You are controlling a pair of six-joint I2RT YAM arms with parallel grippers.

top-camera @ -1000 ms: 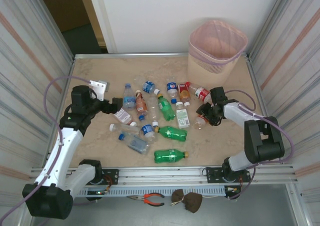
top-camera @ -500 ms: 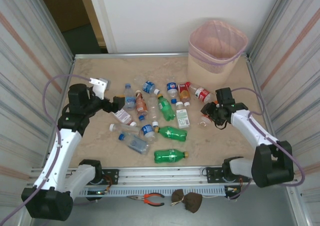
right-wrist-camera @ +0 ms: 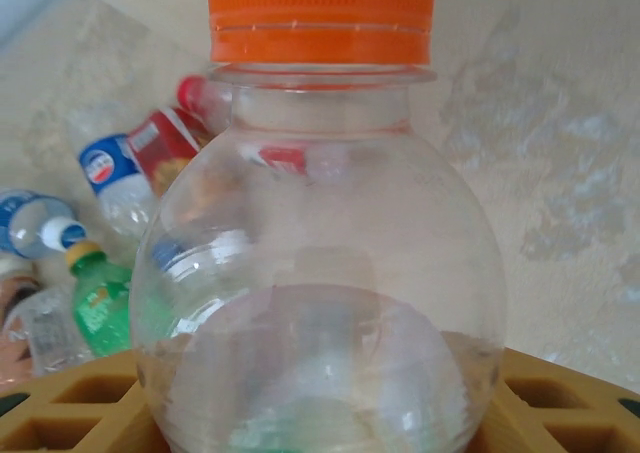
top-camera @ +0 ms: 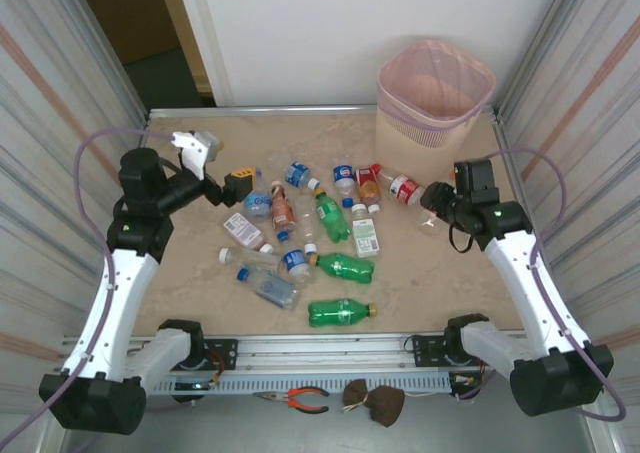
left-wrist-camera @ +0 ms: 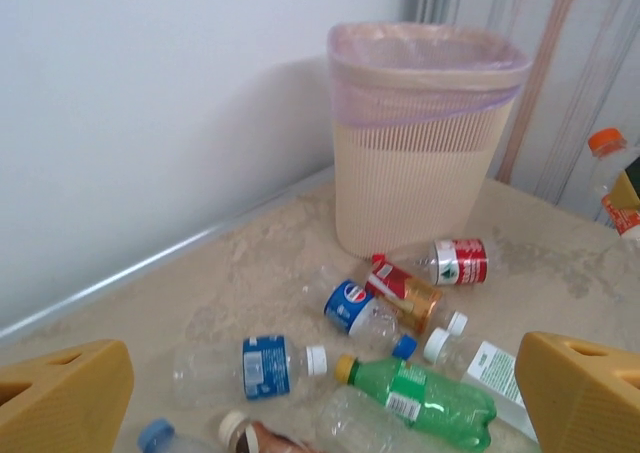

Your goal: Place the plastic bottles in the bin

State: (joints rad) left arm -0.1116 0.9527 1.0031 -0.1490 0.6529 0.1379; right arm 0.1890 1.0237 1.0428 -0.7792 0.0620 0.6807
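Several plastic bottles (top-camera: 312, 235) lie scattered over the middle of the table, clear, green and orange-brown, and they show again below my left wrist camera (left-wrist-camera: 410, 398). The pale pink bin (top-camera: 428, 131) stands at the far right corner, lined with a thin bag (left-wrist-camera: 430, 58). My right gripper (top-camera: 438, 199) hangs above the table in front of the bin, shut on a clear bottle with an orange cap (right-wrist-camera: 320, 263), cap pointing away from the wrist. My left gripper (top-camera: 236, 186) hovers open over the left side of the bottle heap, nothing between its yellow fingers (left-wrist-camera: 62, 398).
Striped fabric curtains (top-camera: 575, 103) close in both sides of the table, and a white wall runs along the back. A metal rail (top-camera: 330, 351) marks the near edge, with red-handled pliers (top-camera: 300, 400) below it. Bare tabletop (top-camera: 440, 283) lies front right.
My right gripper has risen off the table with the orange-capped bottle and swung right and back toward the bin. My left gripper has lifted and drawn back slightly, still open.
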